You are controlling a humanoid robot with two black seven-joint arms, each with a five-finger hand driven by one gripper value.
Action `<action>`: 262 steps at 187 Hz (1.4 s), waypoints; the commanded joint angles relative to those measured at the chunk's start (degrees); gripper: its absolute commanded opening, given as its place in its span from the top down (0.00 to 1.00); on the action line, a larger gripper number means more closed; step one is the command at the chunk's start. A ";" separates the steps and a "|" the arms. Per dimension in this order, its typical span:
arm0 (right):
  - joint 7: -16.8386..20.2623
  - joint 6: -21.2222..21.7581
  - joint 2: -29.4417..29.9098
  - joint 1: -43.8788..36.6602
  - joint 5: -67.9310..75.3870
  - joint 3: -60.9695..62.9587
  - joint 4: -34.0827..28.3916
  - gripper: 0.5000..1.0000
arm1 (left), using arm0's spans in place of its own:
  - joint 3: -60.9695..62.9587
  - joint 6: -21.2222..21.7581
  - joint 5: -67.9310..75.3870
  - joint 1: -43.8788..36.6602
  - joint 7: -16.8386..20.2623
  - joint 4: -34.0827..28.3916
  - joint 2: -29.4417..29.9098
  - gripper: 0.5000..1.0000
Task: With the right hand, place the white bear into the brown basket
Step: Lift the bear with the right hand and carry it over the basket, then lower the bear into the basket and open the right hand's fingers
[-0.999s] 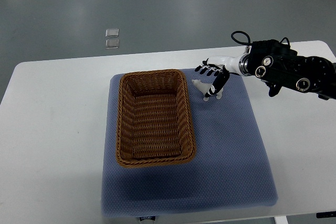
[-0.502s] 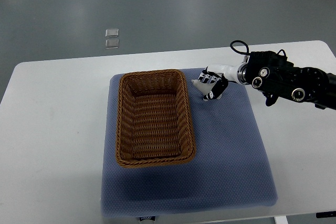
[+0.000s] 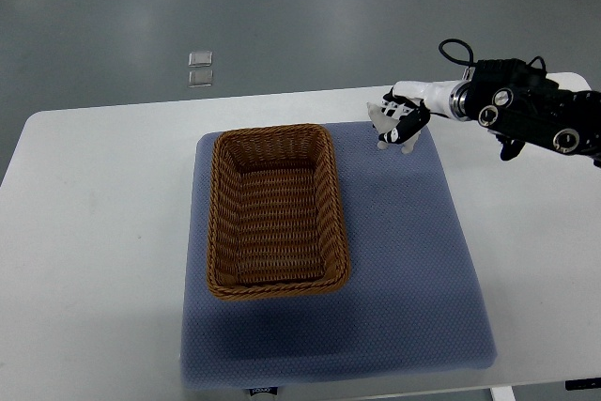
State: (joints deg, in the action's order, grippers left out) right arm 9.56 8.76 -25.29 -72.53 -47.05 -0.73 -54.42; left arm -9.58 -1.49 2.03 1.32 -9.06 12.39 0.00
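The brown basket (image 3: pixel 278 210) sat on the left part of the blue mat (image 3: pixel 413 260), with nothing in it. To its right, at the far edge of the mat, our right hand (image 3: pixel 406 121) curled its fingers around the white bear (image 3: pixel 382 121). We guessed the bear was small, light and hard, best held around its middle.

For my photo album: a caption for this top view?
Robot's right hand grips a small white toy bear above the blue mat's far edge, beside an empty brown wicker basket.
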 commanded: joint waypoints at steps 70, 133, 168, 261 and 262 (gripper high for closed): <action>0.20 9.17 -17.08 -21.95 9.44 -1.82 -17.91 1.00 | 0.09 0.00 0.08 0.00 0.00 0.70 0.00 0.00; -0.51 4.07 -1.87 -20.63 10.40 -3.49 -16.51 1.00 | 0.18 0.00 0.08 0.00 0.00 0.61 0.00 0.00; -0.86 1.52 9.99 -17.21 9.88 -6.47 -10.71 1.00 | 0.00 0.00 0.08 0.00 0.00 0.70 0.00 0.00; -0.86 -0.94 22.39 -5.69 7.50 -5.95 -2.53 1.00 | -0.09 0.00 0.08 0.00 0.00 0.61 0.00 0.00; -0.86 -0.94 22.39 -5.69 7.50 -5.95 -2.53 1.00 | -0.09 0.00 0.08 0.00 0.00 0.61 0.00 0.00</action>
State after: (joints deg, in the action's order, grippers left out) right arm 8.70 8.16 -4.34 -79.88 -39.36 -6.76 -58.36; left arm -9.67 -1.49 2.04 1.32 -9.05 12.98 0.00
